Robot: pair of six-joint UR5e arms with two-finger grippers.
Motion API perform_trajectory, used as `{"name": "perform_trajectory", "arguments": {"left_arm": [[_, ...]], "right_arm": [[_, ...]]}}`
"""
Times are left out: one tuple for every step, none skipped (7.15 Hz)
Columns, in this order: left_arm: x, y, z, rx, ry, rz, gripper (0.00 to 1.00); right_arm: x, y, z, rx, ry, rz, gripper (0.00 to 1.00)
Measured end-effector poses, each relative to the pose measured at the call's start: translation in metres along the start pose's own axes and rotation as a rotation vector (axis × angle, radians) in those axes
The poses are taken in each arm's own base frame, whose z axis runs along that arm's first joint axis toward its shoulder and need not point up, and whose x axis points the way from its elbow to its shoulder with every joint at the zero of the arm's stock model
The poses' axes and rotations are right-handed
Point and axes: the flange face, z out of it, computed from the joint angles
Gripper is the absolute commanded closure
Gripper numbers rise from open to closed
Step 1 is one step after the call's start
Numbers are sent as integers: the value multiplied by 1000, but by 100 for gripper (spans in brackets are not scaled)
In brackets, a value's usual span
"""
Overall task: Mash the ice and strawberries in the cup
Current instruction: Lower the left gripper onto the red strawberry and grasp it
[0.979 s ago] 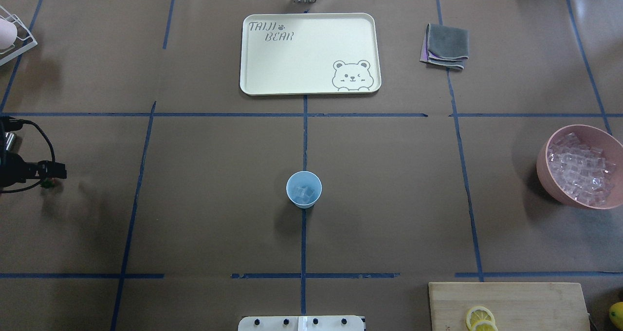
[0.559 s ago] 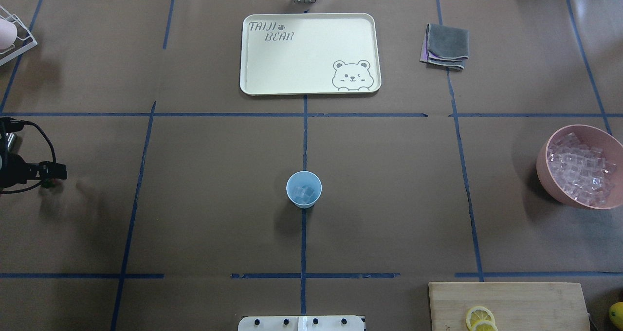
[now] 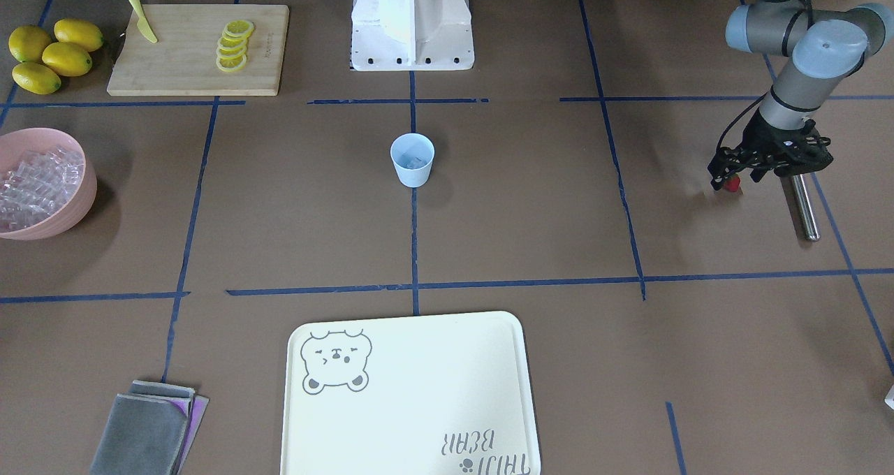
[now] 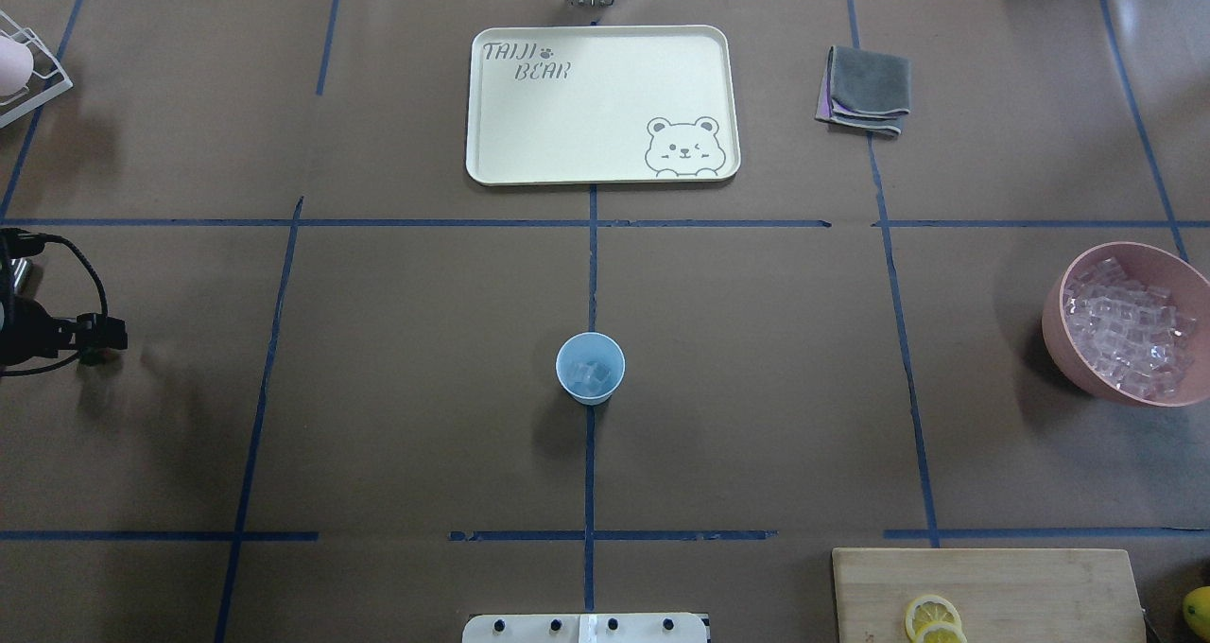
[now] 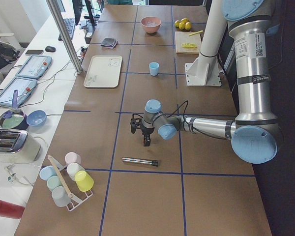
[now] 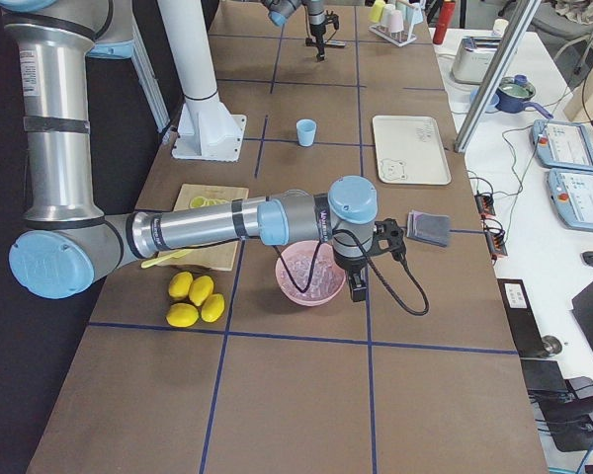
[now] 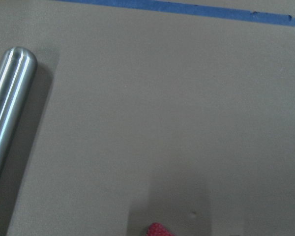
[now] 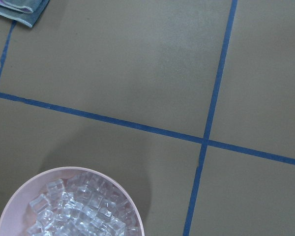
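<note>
The pale-blue cup [image 4: 590, 367] stands upright at the table's middle, with a few clear ice cubes [image 4: 592, 375] in it; it also shows in the front view [image 3: 412, 159]. My left gripper [image 3: 730, 179] is far out at the table's left end, still wide open but starting to close around the small red strawberry [image 3: 731, 184] just above the table. In the overhead view the left gripper [image 4: 104, 333] is at the left edge. The left wrist view shows only the strawberry's red tip [image 7: 158, 229]. My right gripper [image 6: 357, 287] shows only in the right side view, beside the pink bowl; I cannot tell whether it is open or shut.
A steel rod [image 3: 803, 206] lies on the table beside the left gripper. A pink bowl [image 4: 1052, 320] of ice stands at the right edge. A cream tray [image 4: 586, 123] and a folded cloth [image 4: 862, 90] lie far back. A cutting board [image 3: 188, 63] with lemon slices and whole lemons [image 3: 49, 52] is near the base.
The left gripper at the strawberry has begun to close. The cup and everything else has stayed put.
</note>
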Motion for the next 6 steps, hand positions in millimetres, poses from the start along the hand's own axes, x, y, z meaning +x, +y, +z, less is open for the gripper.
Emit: {"name": "perform_trajectory", "arguments": {"left_arm": [[0,0,0,-1,0,-6,25],[0,0,0,-1,1,-10,25],[0,0,0,-2,1,-12,27],[0,0,0,-4,1,-13,30],[0,1,1,-6,0,-15,38],[-1,1,2,-7,-2,-19,55]], "right_arm": [[0,-1,0,1,0,-1,1],[-1,-2,-1,3,1,-2,1],[-1,-3,-2,4,2,-3,1],[-2,-4,-2,5,2,-4,1],[-2,-4,-2,6,2,-5,1],[-2,-4,-3,6,2,-5,1]]}}
